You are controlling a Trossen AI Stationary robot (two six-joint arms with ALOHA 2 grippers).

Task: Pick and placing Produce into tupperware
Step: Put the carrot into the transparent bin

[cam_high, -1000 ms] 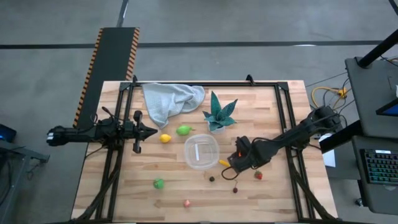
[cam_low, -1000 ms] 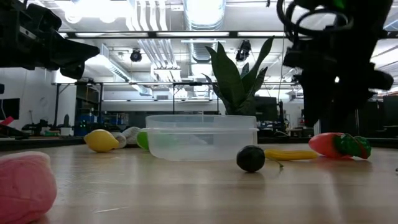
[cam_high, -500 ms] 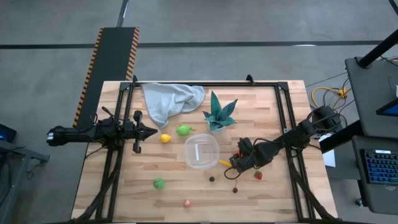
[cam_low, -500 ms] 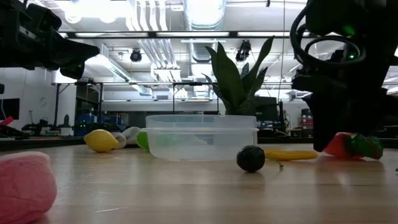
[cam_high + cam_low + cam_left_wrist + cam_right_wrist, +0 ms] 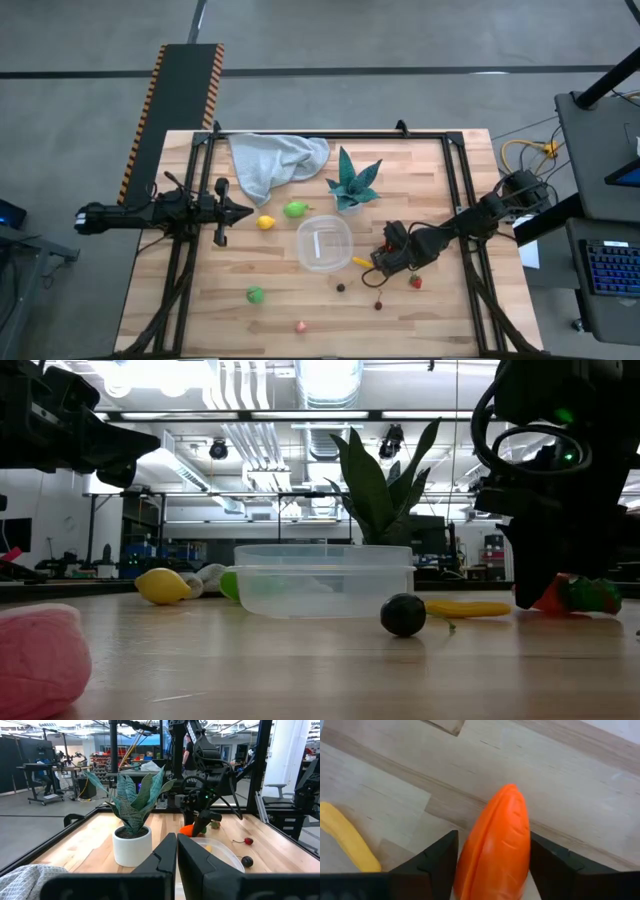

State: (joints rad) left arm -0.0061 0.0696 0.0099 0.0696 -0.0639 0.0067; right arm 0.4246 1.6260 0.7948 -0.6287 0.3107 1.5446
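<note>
Here, at the table's left edge, the left gripper [image 5: 238, 211] hovers above the wood with its two dark fingers [image 5: 167, 857] pressed together on nothing. Just beside its tip lies a yellow lemon [image 5: 266, 223], then a green fruit [image 5: 295, 210], both left of the tupperware [image 5: 323, 244], which sits near the table's middle and shows only its whitish base from above. A grey cloth [image 5: 272, 162] is bunched at the far side, with a teal potted plant [image 5: 352, 182] next to it and just behind the container. Nearer the front edge rest a second green piece [image 5: 256, 294] and a pink piece [image 5: 300, 326]. Right of the container lie a slim yellow piece [image 5: 360, 262], a dark round berry [image 5: 341, 287] and another small dark bit [image 5: 379, 305]. Over these the right gripper [image 5: 381, 262] is low to the table, its fingers [image 5: 439, 857] set on either side of an orange carrot [image 5: 496, 842] and touching its flanks. A red strawberry [image 5: 415, 282] lies just right of that gripper on the wood.
</note>
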